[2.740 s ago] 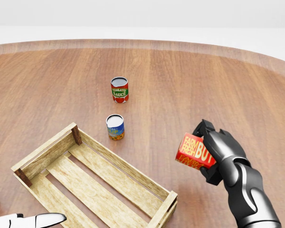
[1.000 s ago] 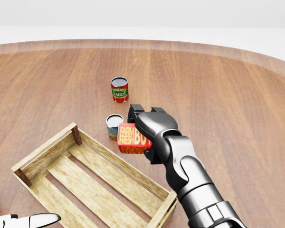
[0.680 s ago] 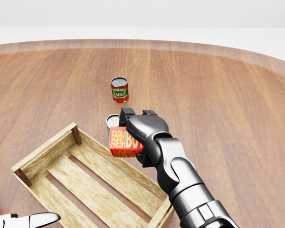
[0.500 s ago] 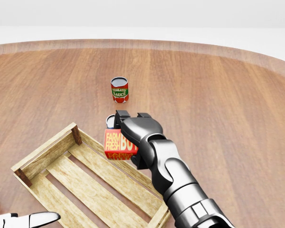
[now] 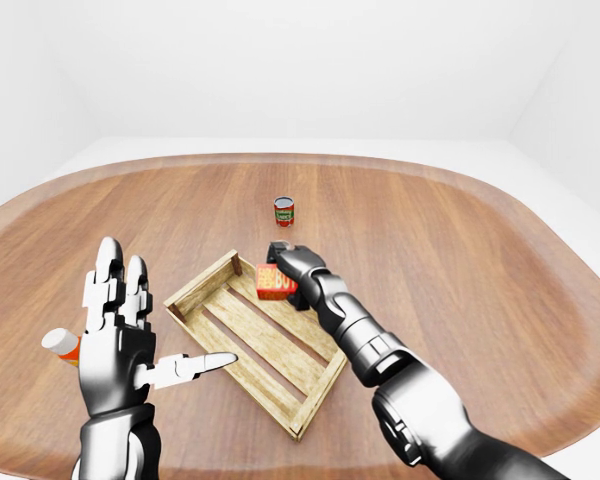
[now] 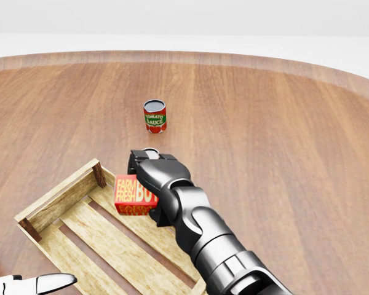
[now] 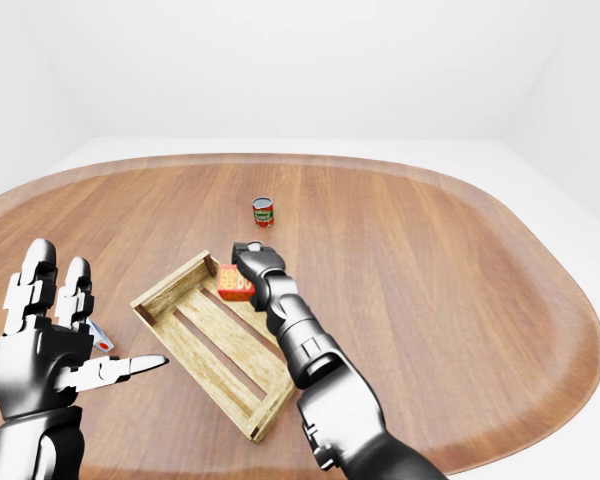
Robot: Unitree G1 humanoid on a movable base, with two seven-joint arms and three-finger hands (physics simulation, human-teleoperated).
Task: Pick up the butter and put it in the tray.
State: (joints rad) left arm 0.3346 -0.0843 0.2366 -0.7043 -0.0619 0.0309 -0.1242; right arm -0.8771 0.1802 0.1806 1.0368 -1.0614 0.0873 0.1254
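I have the butter point(image 6: 134, 193), a red box, pinched in the fingers of my right hand point(image 6: 149, 182). The fingers wrap round its right end and hold it tight. In the head view it hangs over the tray point(image 6: 61, 203), just inside the long wall at the tray's 2 o'clock side. I can't tell if the box is touching the slats or that wall yet; it looks a bit above them.

My left hand point(image 5: 120, 335) is up at 8 o'clock in the left-eye view. Its fingers are spread wide and it holds nothing.

Here is what I think could go wrong. The box sits very close to the tray's wall. If I let go now, one end might land on the wall and the box could tip out onto the table point(image 6: 283, 135). If I push down too fast, the box could hit the wall and shove the whole tray along. There are gaps between the slats, so a corner might catch and leave the box leaning.

My arm hides a small tin behind my hand, at 12 o'clock from it. If I swing back carelessly, I could knock it over. The tomato tin point(image 6: 154, 115) stands well apart, farther toward 12 o'clock, so I think it is safe.
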